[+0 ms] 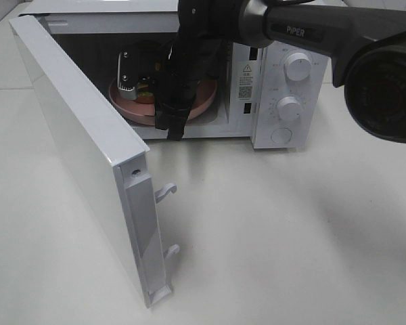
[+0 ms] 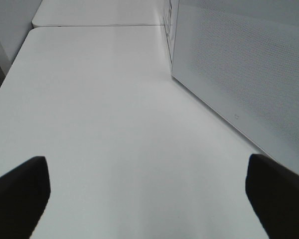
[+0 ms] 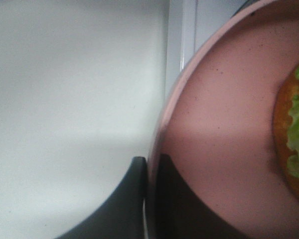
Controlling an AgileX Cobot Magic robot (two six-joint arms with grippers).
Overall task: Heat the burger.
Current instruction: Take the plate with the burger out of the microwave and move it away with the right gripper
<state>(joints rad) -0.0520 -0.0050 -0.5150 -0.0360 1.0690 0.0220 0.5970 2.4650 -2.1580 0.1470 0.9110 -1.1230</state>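
Right gripper (image 3: 148,199) clamped on round pink plate (image 3: 214,134) rim, burger (image 3: 294,144) inside white microwave (image 1: 284,81); left gripper (image 2: 147,194) apart. Door (image 1: 88,169) unclosed, heating left.

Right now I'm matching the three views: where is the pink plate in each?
Exterior high: plate inside the open microwave, mostly behind the right arm.
Left wrist: not in it.
Right wrist: plate fills one side, its rim pinched by the right gripper.
Shared landmark: burger on the plate.
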